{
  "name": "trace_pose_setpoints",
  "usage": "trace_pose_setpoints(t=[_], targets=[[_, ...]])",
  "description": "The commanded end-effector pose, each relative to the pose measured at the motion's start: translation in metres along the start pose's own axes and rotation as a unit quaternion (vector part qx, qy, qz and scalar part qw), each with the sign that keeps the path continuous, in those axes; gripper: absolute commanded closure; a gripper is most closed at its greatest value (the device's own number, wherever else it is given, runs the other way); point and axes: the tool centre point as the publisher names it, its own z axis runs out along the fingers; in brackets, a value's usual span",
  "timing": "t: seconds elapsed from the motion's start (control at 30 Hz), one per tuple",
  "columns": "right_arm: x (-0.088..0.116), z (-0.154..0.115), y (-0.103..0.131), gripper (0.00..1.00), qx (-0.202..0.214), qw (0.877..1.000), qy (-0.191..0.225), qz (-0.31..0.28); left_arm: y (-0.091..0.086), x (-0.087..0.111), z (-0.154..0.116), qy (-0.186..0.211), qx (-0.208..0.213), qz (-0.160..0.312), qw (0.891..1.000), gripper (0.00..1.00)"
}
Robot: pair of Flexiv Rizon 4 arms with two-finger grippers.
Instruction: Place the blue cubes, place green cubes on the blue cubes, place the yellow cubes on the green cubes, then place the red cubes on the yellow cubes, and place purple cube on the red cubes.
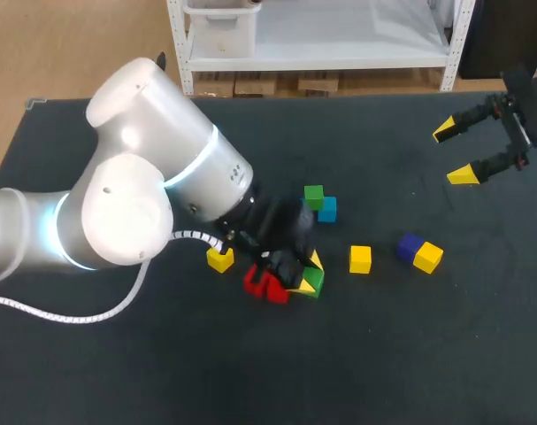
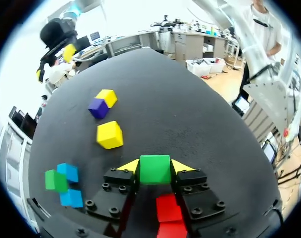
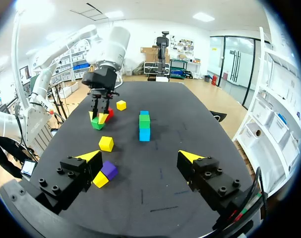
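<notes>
Pinches a green cube (image 2: 155,172) in the left end effector (image 2: 155,165), a yellow tip against each side. Has two red cubes (image 2: 170,213) just under those fingers, and a yellow cube (image 2: 110,135) ahead on the tabletop (image 2: 190,99). Holds the right end effector (image 3: 139,156) spread wide, gripping nothing, with the purple cube (image 3: 109,170) on the tabletop below and ahead of it.

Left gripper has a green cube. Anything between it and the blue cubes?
Nothing visible. The held green cube in the left gripper has bare table to the blue cubes; the nearest yellow cube lies off to the side.
</notes>
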Motion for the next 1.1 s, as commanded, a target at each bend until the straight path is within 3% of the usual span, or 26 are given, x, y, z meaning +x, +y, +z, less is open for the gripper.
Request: trace_pose_setpoints(t=[0.03,0.2,0.5,1.1], targets=[[0.000,0.000,0.000,0.00,0.000,1.000,-0.001,0.000,0.003,0.000,-0.015,-0.002,-0.016,-0.019,1.000,1.00],[0.000,0.000,0.000,0.00,0.000,1.000,-0.001,0.000,0.020,0.006,-0.036,-0.007,-0.049,-0.073,0.996,1.00],[0.000,0.000,0.000,0.00,0.000,1.000,-0.001,0.000,0.047,0.023,-0.059,-0.009,-0.068,-0.121,0.990,1.00],[0.000,0.000,0.000,0.00,0.000,1.000,-0.001,0.000,0.105,0.057,-0.072,-0.017,-0.096,-0.115,0.989,1.00]])
